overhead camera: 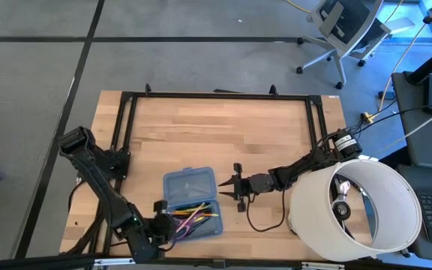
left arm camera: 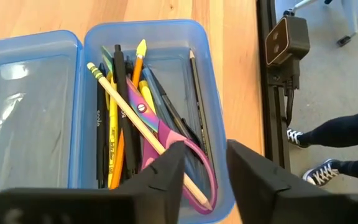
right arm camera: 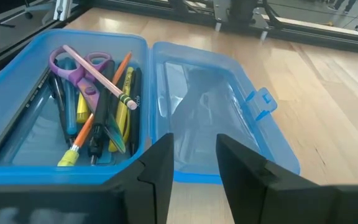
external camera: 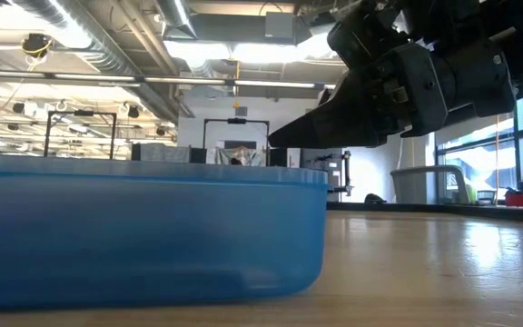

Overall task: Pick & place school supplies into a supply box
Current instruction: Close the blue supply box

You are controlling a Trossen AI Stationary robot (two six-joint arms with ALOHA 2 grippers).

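High view shows the supply box (overhead camera: pixel 192 202) lying open on the wooden bench (overhead camera: pixel 223 135), near the front edge and left of centre. Its two blue halves lie side by side: the half toward the front holds the school supplies (overhead camera: pixel 193 217), the half toward the back is bare.

Left wrist view records the contents: purple-handled scissors (left arm camera: pixel 160 134) lying slantwise, a pale stick (left arm camera: pixel 138 130) with an eraser end crossing over them, yellow and orange pencils (left arm camera: pixel 114 146) and black pens (left arm camera: pixel 126 118) packed lengthwise beneath. All items sit inside the one half; none rests on the rim.

Left pincer (overhead camera: pixel 158 217) sits at the left end of the filled half, close to the box. Its fingers (left arm camera: pixel 166 177) are spread apart, hanging above the scissor handles with nothing between them.

Right pincer (overhead camera: pixel 228 183) sits just beside the right end of the bare half, pointing toward the box. Its fingers (right arm camera: pixel 160 168) are likewise spread, with nothing between them.

Low view shows the blue box wall close up, with the right pincer raised off the bench behind it.

A large white drum (overhead camera: pixel 358 210) stands at the right front corner of the bench.
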